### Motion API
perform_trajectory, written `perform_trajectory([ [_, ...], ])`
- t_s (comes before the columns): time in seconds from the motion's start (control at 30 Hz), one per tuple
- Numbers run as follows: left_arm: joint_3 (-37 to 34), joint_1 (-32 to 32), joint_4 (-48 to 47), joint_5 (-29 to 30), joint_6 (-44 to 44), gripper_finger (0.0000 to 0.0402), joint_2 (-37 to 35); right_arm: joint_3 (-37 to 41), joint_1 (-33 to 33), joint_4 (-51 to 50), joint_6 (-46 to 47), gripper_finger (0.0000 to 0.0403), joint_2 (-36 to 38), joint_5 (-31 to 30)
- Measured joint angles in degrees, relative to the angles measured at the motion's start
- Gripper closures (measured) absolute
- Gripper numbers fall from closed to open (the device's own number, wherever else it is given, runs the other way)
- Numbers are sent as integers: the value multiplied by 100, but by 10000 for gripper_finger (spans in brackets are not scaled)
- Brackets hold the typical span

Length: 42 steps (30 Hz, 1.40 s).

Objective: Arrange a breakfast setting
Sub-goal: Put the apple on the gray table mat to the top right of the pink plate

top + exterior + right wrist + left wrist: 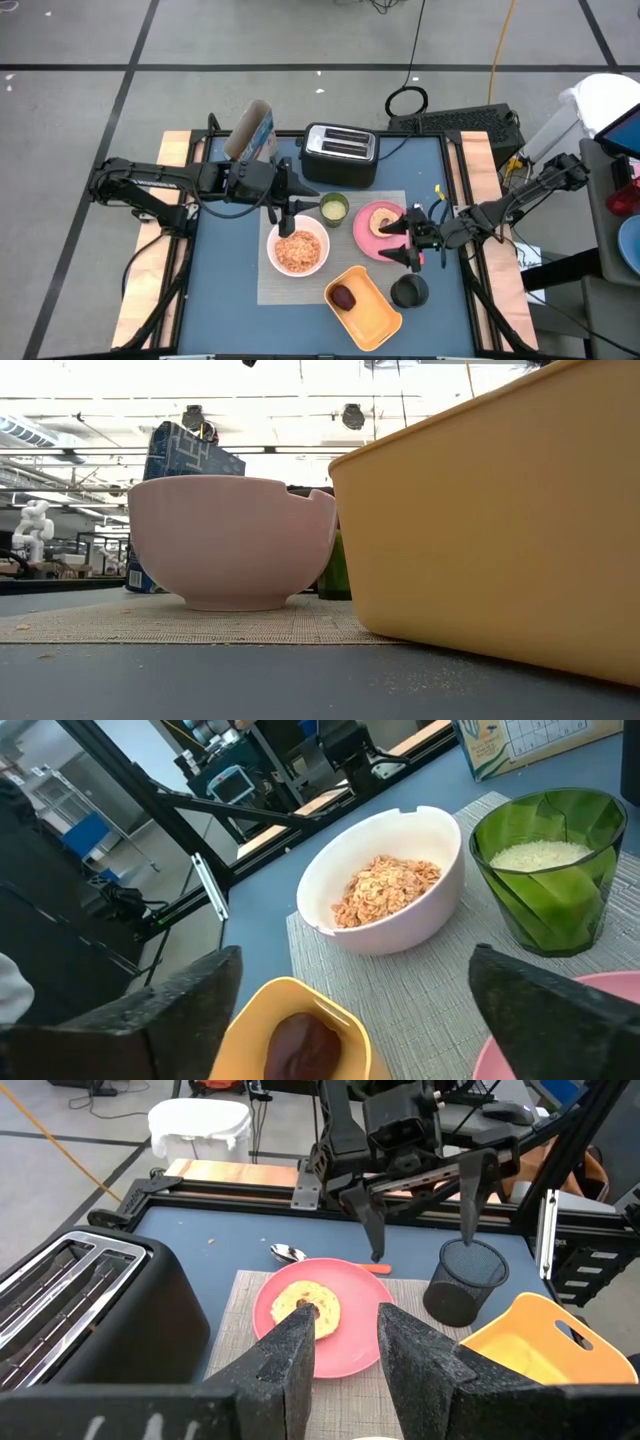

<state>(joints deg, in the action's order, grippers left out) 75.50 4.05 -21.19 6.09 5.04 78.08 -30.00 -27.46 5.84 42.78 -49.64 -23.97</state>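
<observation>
A grey placemat point(290, 288) holds a white bowl point(297, 250) of cereal, a pale-green cup point(333, 208) with white filling, and a pink plate point(362, 235). A round toasted bread piece point(382, 218) lies on the plate. My left gripper point(283, 215) hovers well above the bowl's far side, open and empty; its fingers point(300, 1342) frame the plate point(325, 1320) in the left wrist view. My right gripper point(392, 243) is wide open and empty at the plate's right edge, pointing toward the bowl point(385, 885) and the cup point(548, 870).
A black-and-silver toaster point(340, 155) and a cereal box point(252, 132) stand at the far side. An orange tray point(362, 305) with a dark red item and a black mesh cup point(409, 291) sit near the front right. A spoon point(288, 1253) lies to the right of the plate.
</observation>
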Motion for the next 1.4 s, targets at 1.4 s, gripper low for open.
perform_trajectory([
  [1.4,0,-1,0,0,149,284,0,-1125,-43,1945,-1597,7,-1809,927],
])
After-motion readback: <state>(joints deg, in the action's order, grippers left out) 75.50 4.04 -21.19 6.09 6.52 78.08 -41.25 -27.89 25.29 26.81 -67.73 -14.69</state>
